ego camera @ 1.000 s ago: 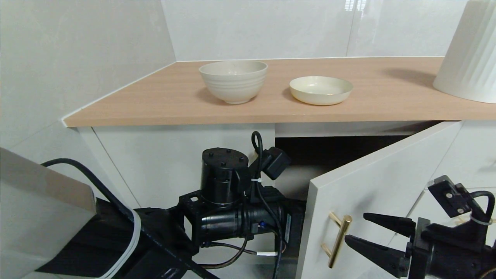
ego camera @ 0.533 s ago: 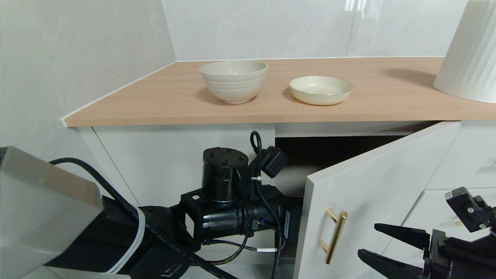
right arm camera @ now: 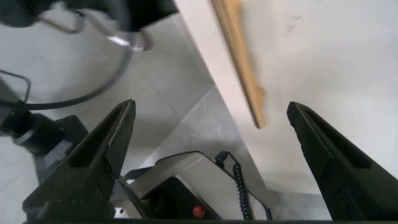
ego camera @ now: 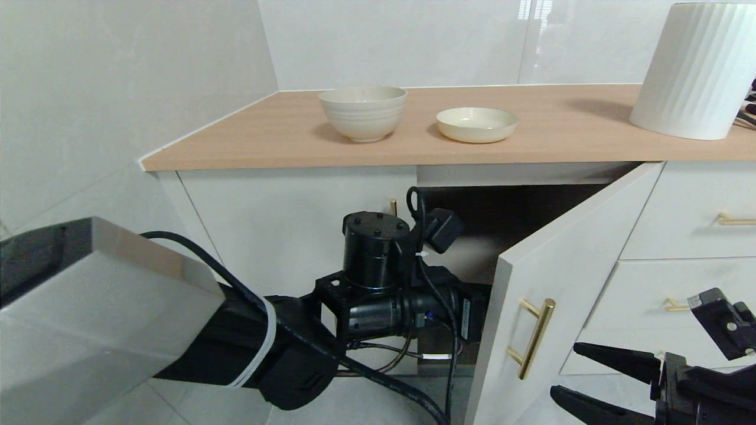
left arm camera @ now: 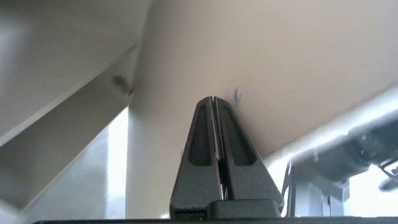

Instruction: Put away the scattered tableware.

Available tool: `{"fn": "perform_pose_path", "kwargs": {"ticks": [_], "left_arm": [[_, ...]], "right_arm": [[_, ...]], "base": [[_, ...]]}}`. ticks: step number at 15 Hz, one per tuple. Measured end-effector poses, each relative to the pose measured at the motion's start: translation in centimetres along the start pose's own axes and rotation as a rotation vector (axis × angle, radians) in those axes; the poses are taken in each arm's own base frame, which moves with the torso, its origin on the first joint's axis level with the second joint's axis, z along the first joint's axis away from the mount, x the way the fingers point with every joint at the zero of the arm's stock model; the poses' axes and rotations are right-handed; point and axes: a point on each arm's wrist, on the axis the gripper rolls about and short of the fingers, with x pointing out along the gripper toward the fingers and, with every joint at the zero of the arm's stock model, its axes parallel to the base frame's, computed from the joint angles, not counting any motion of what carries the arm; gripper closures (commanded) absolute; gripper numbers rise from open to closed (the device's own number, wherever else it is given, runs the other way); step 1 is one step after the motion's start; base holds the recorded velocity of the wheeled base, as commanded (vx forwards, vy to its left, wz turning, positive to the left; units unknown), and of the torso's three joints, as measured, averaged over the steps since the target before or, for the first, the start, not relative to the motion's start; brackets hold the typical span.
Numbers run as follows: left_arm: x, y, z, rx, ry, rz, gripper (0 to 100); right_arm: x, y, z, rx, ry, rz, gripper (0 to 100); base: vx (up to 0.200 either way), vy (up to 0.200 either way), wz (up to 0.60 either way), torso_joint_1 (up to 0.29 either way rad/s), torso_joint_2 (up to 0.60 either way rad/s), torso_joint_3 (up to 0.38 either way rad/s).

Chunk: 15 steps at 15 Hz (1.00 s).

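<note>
on countertop (ego camera: 277, 144): 1 bowl (ego camera: 363, 115), 1 dish (ego camera: 477, 124) | left jaws together | right jaws apart

Light wood tabletop (ego camera: 283, 141) in a white-tiled corner, cream ribbed bowl (ego camera: 363, 113) upright towards its left, shallow dish (ego camera: 477, 124) just beside it, apart, tall ribbed white container (ego camera: 691, 71) well off to the right

Bright even light, glare on tiles (ego camera: 534, 9), cabinet (ego camera: 520, 206) dark inside
</note>
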Motion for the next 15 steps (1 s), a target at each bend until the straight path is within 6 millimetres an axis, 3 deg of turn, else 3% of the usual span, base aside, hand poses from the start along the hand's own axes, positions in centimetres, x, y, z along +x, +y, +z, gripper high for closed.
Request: {"fn": "perform_pose_path", "kwargs": {"ticks": [7,15], "left_arm": [[2.0,-0.5,0.1,-0.013,0.032,0.017,100],[3.2,-2.8,0.4,0.008,0.018,0.001,100]], "right_arm": [[-2.2,0.8,0.2,-0.015,-0.046,0.016,0],[-4.8,1.9,-0.1,-0.06,-0.05,0.136,0]], "base": [[-0.029,0.0,0.0,0.0,0.0,0.002],[0.0,0.0,0.0,0.0,0.0,0.0]]}}
